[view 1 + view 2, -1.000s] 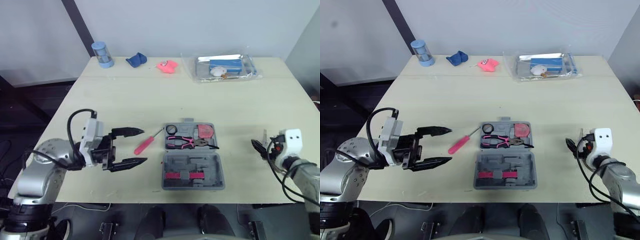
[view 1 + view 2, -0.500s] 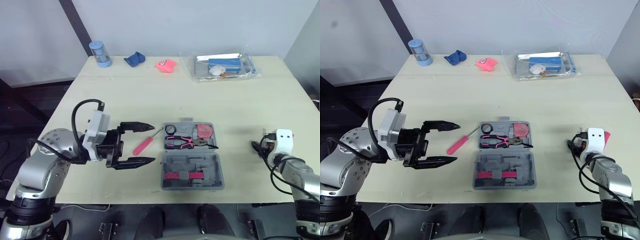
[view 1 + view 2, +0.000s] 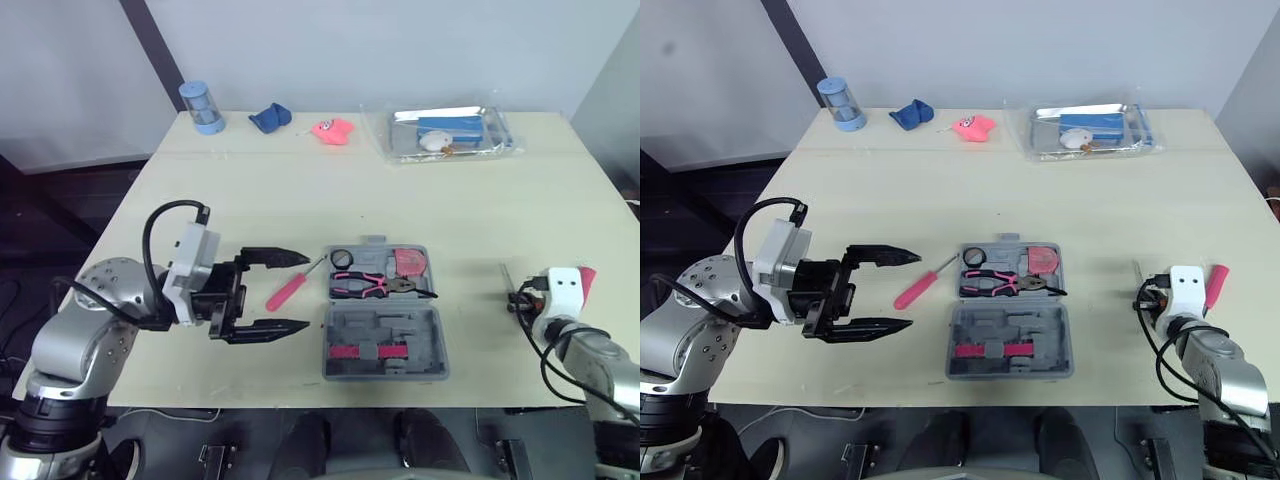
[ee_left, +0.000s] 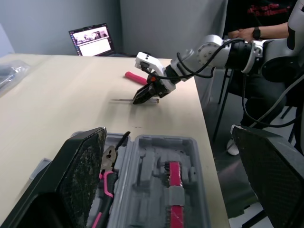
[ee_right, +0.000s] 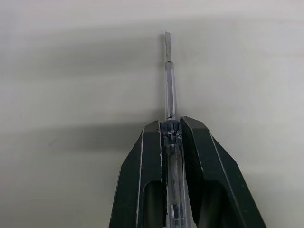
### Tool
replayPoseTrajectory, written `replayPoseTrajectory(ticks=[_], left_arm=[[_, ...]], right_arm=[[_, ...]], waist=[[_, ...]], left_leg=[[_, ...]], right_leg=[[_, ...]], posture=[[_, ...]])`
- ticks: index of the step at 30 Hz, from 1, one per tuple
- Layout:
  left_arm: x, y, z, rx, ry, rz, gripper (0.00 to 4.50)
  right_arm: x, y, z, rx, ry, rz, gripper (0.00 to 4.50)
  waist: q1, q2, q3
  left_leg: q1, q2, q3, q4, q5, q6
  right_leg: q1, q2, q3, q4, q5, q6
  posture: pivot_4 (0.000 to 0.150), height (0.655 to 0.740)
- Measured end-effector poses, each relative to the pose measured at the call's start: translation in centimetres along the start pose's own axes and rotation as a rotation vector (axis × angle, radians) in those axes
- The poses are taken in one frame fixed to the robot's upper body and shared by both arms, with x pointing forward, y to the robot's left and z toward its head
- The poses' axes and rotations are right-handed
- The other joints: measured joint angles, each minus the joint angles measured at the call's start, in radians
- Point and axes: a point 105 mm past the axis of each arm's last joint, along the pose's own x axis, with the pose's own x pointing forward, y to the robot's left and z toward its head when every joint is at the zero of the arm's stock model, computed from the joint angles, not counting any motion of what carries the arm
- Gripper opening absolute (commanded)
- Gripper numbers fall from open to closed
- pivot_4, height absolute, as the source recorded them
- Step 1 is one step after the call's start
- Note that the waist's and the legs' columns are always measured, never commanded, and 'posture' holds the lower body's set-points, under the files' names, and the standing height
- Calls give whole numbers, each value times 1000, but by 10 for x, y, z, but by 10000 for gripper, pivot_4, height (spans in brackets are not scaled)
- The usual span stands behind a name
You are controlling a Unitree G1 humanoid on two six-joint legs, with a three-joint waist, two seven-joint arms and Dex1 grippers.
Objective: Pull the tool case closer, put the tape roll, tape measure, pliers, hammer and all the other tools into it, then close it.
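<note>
Clamping a screwdriver's clear handle, right gripper (image 5: pixel 170 126) jaws; left gripper (image 3: pixel 306 290) jaws apart, near tool case (image 3: pixel 385 322)

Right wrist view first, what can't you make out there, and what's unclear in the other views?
Right wrist view: the right claw is shut on a screwdriver by its clear handle; the handle's end is cut off by the bottom edge.
Left wrist view: a finger of the open left claw covers part of the tool case; the bottom edge cuts off more.
Head views: the clear bag holds things too small to name.
</note>
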Motion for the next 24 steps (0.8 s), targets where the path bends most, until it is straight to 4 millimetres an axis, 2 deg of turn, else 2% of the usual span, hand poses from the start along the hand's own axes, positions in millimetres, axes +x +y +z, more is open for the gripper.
replayPoseTrajectory(ticks=[1, 3, 6, 11, 21, 23, 24], left_arm=[[0, -1, -1, -3, 3, -4, 45000], [-1, -3, -2, -14, 7, -16, 45000], [0, -6, -1, -10, 9, -34, 45000], [2, -12, 1, -2, 15, -71, 45000], [1, -14, 0, -12, 21, -92, 45000], [1, -14, 0, -13, 21, -94, 45000], [1, -14, 0, -13, 21, -94, 45000]], right_arm=[[-4, 4, -2, -3, 2, 12, 11], [-18, 24, -14, 5, 35, 69, 11], [-25, 39, -26, 22, 73, 106, 11], [-29, 49, -33, 40, 77, 108, 11], [-28, 51, -35, 66, 52, 80, 11], [-29, 51, -37, 70, 51, 84, 10259], [-29, 51, -37, 71, 51, 86, 13175]], waist=[[0, 0, 0], [1, 0, 0], [0, 0, 0], [0, 0, 0], [0, 0, 0], [0, 0, 0], [0, 0, 0]], left_leg=[[0, 0, -1, 0, 0, 0], [-1, 0, -1, 0, 0, 0], [-1, 0, 0, 0, 0, 0], [0, 0, -1, 0, 0, 0], [0, 0, -1, 0, 0, 0], [0, 0, -1, 0, 0, 0], [0, 0, -1, 0, 0, 0]], right_leg=[[0, 0, 0, 0, 0, 0], [0, 0, -1, 0, 0, 0], [0, 0, 0, 0, 0, 0], [0, 0, 0, 0, 0, 0], [0, 0, 0, 0, 0, 0], [0, 0, 0, 0, 0, 0], [0, 0, 0, 0, 0, 0]], posture=[[1500, 7400], [1500, 7400], [1500, 7400], [1500, 7400], [1500, 7400], [1500, 7400], [1500, 7400]])
